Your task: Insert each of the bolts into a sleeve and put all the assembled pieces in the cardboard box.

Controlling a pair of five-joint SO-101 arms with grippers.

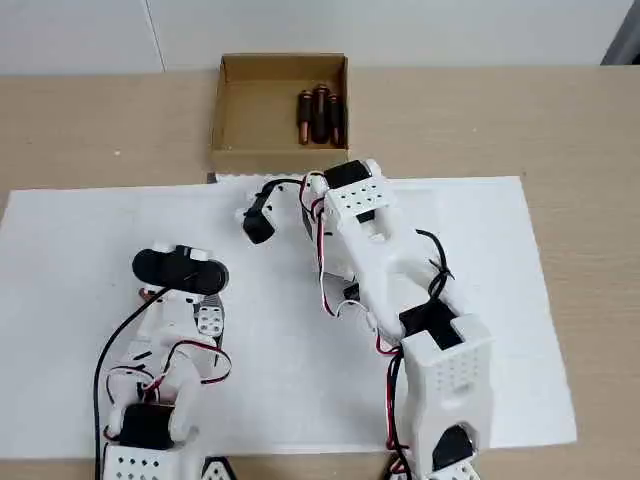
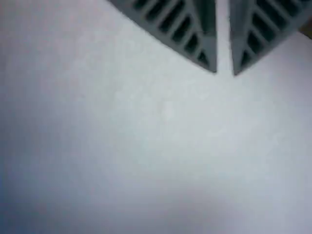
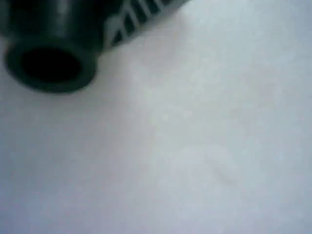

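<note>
Assembled pieces (image 1: pixel 320 115), three by my count, lie side by side against the right-hand wall of the cardboard box (image 1: pixel 255 110), their long axes running front to back. The box sits on the wooden table (image 1: pixel 90 120) at the far edge of the white paper sheet (image 1: pixel 100 230). I note the right arm (image 1: pixel 380 240) stretched up the sheet, its far end just short of the box's near wall. The left arm (image 1: pixel 170 330) is folded low over the sheet's near left part, well apart from the box. On the left gripper (image 2: pixel 224 70), I record ribbed fingers (image 2: pixel 195 34) drawn almost together with a thin slit between them, nothing held, bare paper beneath. On the right gripper (image 3: pixel 131 22), I record a dark hollow round part (image 3: pixel 48 61), a sleeve, held between its fingers over the paper.
</note>
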